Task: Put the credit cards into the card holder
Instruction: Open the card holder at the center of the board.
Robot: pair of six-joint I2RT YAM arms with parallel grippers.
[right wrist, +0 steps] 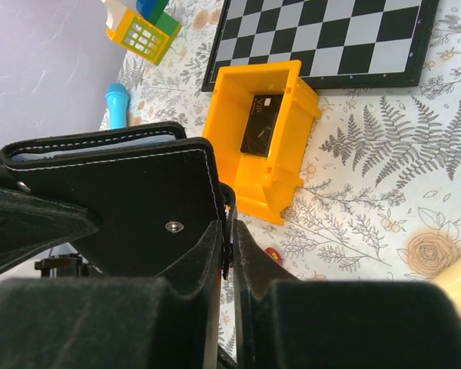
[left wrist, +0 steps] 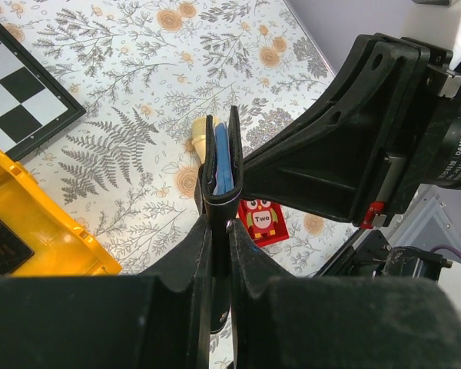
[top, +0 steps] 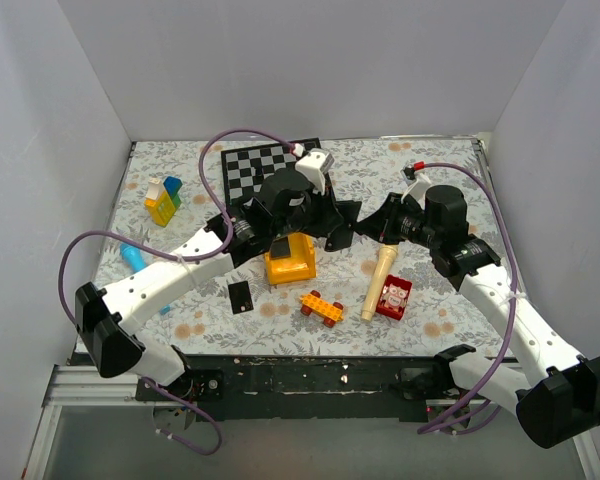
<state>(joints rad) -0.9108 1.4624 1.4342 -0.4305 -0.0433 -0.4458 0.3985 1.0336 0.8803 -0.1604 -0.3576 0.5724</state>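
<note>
The card holder, a black folding wallet, hangs above the table's middle, held by my left gripper. My left gripper is shut on one edge of the wallet, seen edge-on with its blue inside showing. My right gripper is shut next to the wallet's other side by the snap tab. One black credit card lies flat on the table at front left. Another card with a white mark lies in the yellow bin; it also shows in the top view.
A chessboard lies at the back. Coloured blocks and a blue object are at the left. A cream wooden pin, a red owl block and an orange toy brick car lie in front.
</note>
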